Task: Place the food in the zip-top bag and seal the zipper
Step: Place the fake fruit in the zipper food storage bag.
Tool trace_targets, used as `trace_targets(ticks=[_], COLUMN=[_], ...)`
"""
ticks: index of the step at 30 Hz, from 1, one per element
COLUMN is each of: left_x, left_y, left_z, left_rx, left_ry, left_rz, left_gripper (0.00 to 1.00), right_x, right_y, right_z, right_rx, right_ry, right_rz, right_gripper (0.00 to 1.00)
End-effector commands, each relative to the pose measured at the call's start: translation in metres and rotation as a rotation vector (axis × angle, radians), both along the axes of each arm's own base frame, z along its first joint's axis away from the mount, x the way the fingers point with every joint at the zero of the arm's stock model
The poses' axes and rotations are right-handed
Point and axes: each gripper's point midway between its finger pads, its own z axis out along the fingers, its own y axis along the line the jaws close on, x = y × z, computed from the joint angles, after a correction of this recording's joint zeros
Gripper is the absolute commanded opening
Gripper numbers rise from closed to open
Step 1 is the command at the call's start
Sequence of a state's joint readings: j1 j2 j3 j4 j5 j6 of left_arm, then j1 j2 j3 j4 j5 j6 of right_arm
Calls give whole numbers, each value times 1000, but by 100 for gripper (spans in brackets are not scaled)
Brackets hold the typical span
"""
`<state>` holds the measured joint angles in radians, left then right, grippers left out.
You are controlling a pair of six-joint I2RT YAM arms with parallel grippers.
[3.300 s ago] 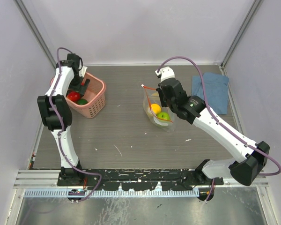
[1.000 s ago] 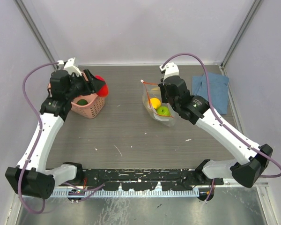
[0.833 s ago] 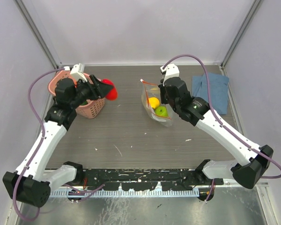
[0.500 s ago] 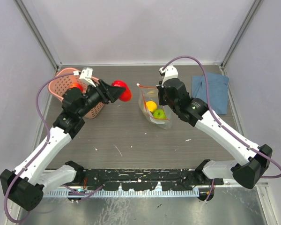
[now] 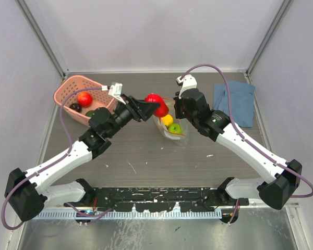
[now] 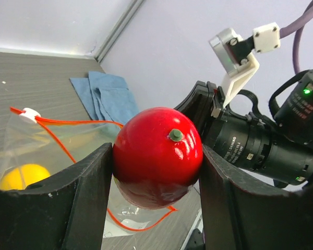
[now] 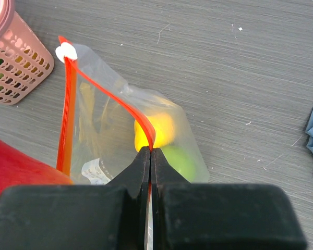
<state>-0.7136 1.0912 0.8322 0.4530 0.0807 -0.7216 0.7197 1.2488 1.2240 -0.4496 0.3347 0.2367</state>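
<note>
1. The zip-top bag (image 5: 170,125) lies on the table (image 5: 146,151) near its middle, with its mouth standing open.
2. The zipper (image 7: 65,109) is unsealed: its two orange-red lips are spread apart, and the white slider (image 7: 67,52) sits at the far end.
3. Inside the bag are a yellow fruit (image 7: 155,130) and a green fruit (image 7: 180,159), touching each other.
4. The right gripper (image 7: 150,151) has its fingers pressed together on one lip of the zipper, holding that lip up.
5. The left gripper (image 5: 148,107) is clamped on a glossy red fruit (image 6: 157,156), held off the table just beside the open mouth.
6. A pink basket (image 5: 68,88) stands at the far left, well apart from the bag. It contains a red, a dark and a green piece.
7. A folded blue cloth (image 5: 235,101) lies at the far right.
</note>
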Motion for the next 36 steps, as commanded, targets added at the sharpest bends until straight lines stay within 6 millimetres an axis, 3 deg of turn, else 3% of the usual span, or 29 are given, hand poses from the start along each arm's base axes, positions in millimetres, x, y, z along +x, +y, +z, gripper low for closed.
trace_targets(ticks=[1, 12, 23, 30, 36], left_x=[3, 8, -1, -3, -3], left_y=[-5, -18, -50, -73, -78], left_z=[29, -12, -47, -75, -99], left_rx=[-74, -10, 32, 68, 103], left_ry=[-94, 5, 91, 146, 210], left_rz=[41, 60, 19, -7, 15], left_gripper=[29, 28, 31, 36, 42], right_x=[4, 6, 6, 7, 6], right_y=[4, 2, 3, 4, 2], right_z=[30, 33, 36, 38, 41], right_rx=[83, 83, 94, 101, 106], right_ry=[-79, -88, -97, -103, -113], right_rz=[-8, -18, -17, -16, -21], right_gripper=[0, 0, 0, 0, 0])
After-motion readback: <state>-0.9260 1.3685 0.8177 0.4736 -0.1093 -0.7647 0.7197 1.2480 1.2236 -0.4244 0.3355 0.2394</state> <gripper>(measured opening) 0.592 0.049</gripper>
